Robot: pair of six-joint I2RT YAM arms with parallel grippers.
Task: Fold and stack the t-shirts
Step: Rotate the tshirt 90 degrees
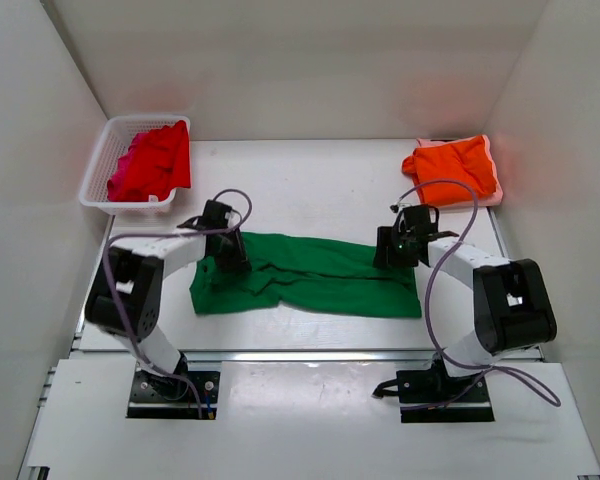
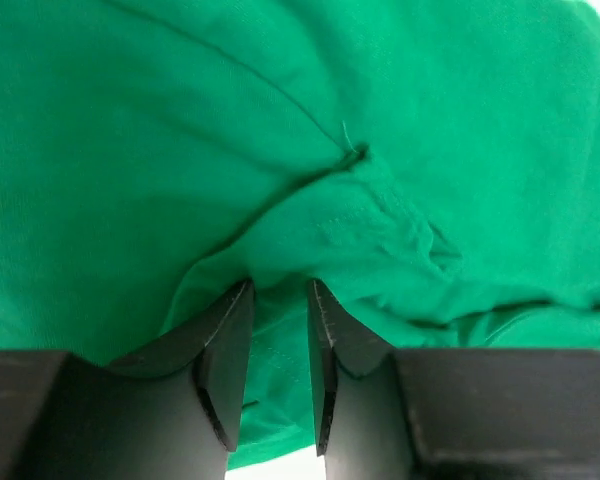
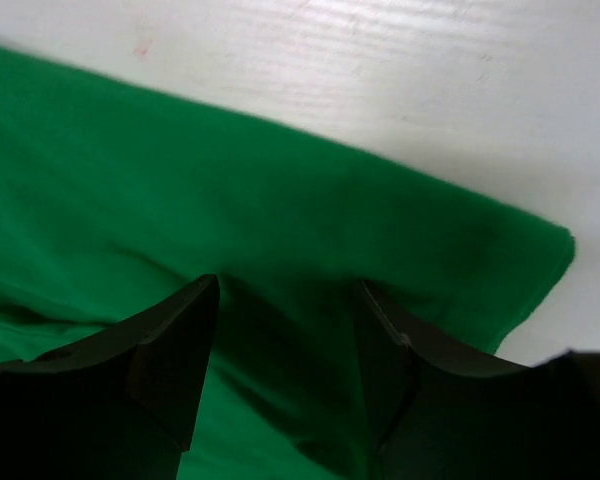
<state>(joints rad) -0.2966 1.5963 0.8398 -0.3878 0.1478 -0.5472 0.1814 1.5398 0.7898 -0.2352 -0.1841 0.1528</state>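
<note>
Green t-shirt [image 1: 320, 278]: long, rumpled, bright band on white table [image 1: 310, 190]

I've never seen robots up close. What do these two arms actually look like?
Both the left arm and the right arm have white tube-like links joined by chunky black housings, and they stand on black base plates. A greyish-purple cable loops loosely along each. The jaws are matt black, flat-faced wedges. No readable markings show.

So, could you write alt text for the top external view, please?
A green t-shirt lies mid-table, left gripper on its left end, right gripper on its right. Orange t-shirt back right; red t-shirts in basket back left.
</note>
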